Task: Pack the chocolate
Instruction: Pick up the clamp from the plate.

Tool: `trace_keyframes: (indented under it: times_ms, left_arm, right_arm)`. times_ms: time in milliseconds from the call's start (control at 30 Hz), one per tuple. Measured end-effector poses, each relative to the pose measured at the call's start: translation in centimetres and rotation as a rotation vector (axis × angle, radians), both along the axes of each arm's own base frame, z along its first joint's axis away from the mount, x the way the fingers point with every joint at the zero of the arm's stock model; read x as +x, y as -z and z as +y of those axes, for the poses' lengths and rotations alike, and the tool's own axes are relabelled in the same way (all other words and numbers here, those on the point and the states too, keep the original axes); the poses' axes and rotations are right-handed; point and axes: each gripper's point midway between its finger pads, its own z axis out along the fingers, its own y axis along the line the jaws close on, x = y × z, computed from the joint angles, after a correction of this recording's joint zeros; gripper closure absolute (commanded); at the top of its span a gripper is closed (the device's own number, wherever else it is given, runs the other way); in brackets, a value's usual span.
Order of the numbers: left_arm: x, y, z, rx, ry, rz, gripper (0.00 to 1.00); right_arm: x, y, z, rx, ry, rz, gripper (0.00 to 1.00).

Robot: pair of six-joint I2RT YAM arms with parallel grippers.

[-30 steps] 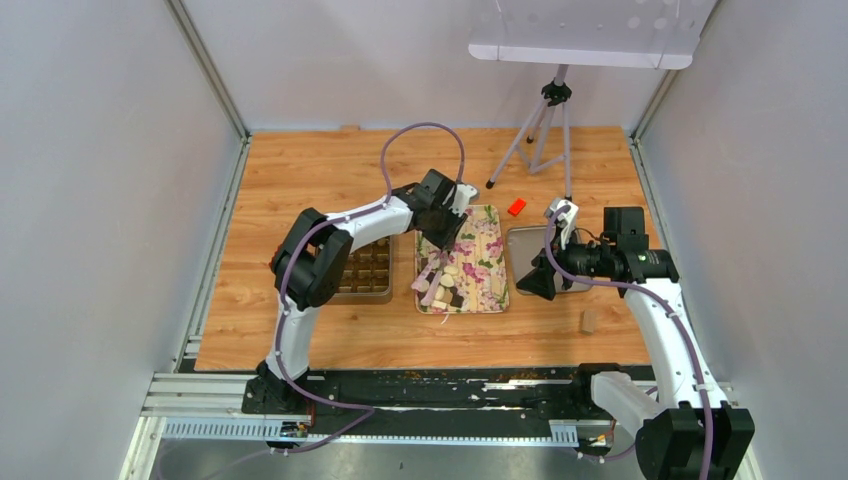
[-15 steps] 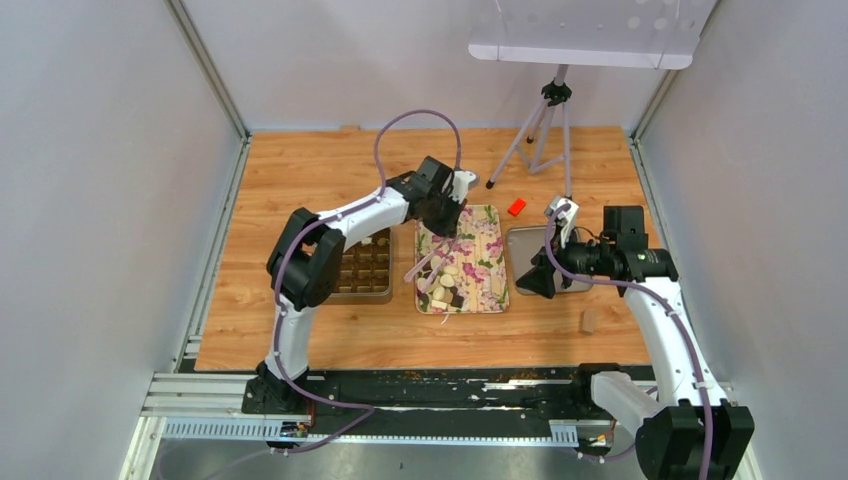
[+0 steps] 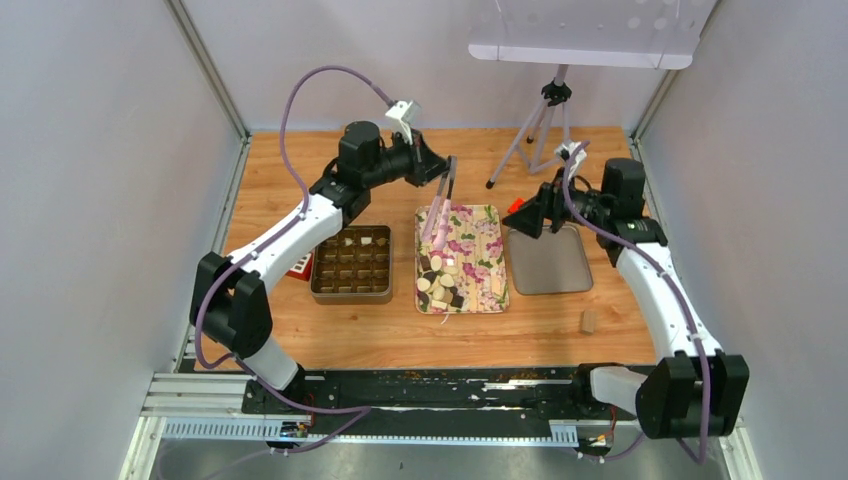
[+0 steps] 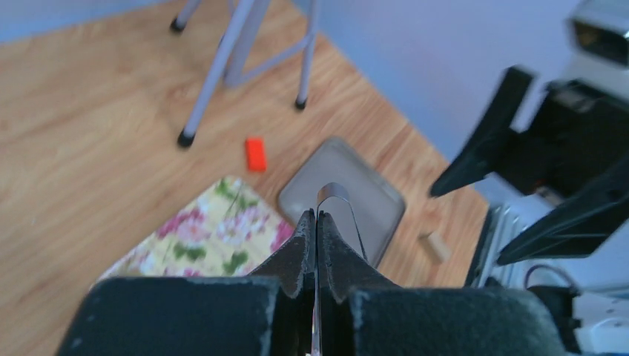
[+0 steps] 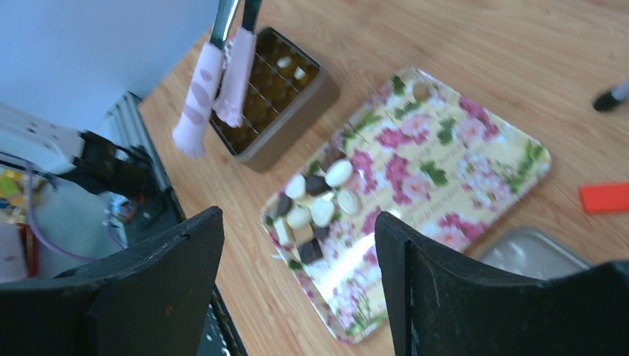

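Bench (image 3: 300, 170): carries all | floral tray (image 3: 490, 250): chocolate (image 3: 440, 283) heaped at near end, staged for pickup | divided tin (image 3: 350, 297), just left: mostly unfilled, likely destination | left tool (image 4: 317, 219): clenched on tongs (image 5: 199, 96), aloft, no piece visible | right tool (image 5: 298, 219): released, hovering aside.

Left pincer (image 3: 438, 168) with tongs (image 3: 437, 210) above floral tray (image 3: 486, 228) of chocolate (image 3: 442, 281)

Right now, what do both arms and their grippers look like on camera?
Both the left arm and right arm have white links, black joints and a lilac cable. The left gripper and right gripper have black, wedge-shaped fingers. A white camera sits on each wrist.
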Motion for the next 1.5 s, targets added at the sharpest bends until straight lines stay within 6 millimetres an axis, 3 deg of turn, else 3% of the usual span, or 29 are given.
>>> trace_keyframes:
  times_ms: [100, 200, 300, 433, 600, 700, 733, 767, 833, 900, 1067, 1233, 1367, 1500]
  left_arm:
    - [0.1, -4.9, -1.1, -0.137, 0.008, -0.073, 1.00]
    - [-0.1, -7.9, -1.7, -0.221, 0.021, -0.099, 1.00]
    - [-0.2, -9.8, -1.9, -0.280, 0.030, -0.111, 1.00]
    - [-0.3, -10.3, -2.1, -0.314, 0.032, -0.095, 1.00]
    - [-0.4, -10.6, -2.1, -0.335, 0.031, -0.078, 1.00]
    - [-0.4, -10.8, -2.1, -0.343, 0.028, -0.078, 1.00]
    - [-0.3, -10.8, -2.1, -0.345, 0.026, -0.079, 0.95]
    - [-0.2, -10.8, -2.1, -0.346, 0.024, -0.079, 0.79]
    - [-0.3, -10.9, -2.2, -0.349, 0.034, -0.087, 0.53]
    - [-0.7, -11.6, -2.3, -0.357, 0.058, -0.120, 0.40]
    - [-0.6, -10.7, -0.7, -0.324, 0.081, -0.161, 0.29]
    - [-1.9, -6.8, 2.1, -0.245, 0.148, -0.156, 0.28]
    - [-3.6, -3.4, 3.9, -0.151, 0.245, -0.178, 0.25]
    - [-6.0, -3.1, 3.5, -0.119, 0.370, -0.252, 0.25]
  right_arm:
    - [1.6, -2.3, 2.0, 0.083, -0.040, 0.017, 0.25]
    - [2.2, -4.1, 4.4, 0.145, -0.112, 0.030, 0.25]
    - [2.0, -5.1, 6.9, 0.178, -0.193, 0.035, 0.26]
    - [0.9, -5.4, 9.8, 0.196, -0.289, 0.044, 0.29]
    - [-0.3, -5.2, 11.5, 0.207, -0.357, 0.062, 0.48]
    - [-0.5, -5.3, 11.8, 0.211, -0.376, 0.052, 0.76]
    - [-0.6, -5.4, 11.8, 0.215, -0.384, 0.053, 0.85]
    - [-0.6, -5.4, 11.9, 0.216, -0.390, 0.046, 0.96]
    - [-0.7, -5.4, 11.9, 0.219, -0.390, 0.058, 1.00]
    - [-0.5, -5.1, 11.8, 0.217, -0.381, 0.074, 1.00]
    - [-1.2, -5.1, 11.6, 0.205, -0.406, 0.055, 1.00]
    - [-1.6, -5.1, 11.4, 0.188, -0.418, 0.011, 1.00]
    - [-2.3, -5.1, 11.0, 0.166, -0.438, -0.029, 1.00]
    - [-3.0, -4.3, 10.8, 0.135, -0.473, -0.046, 1.00]
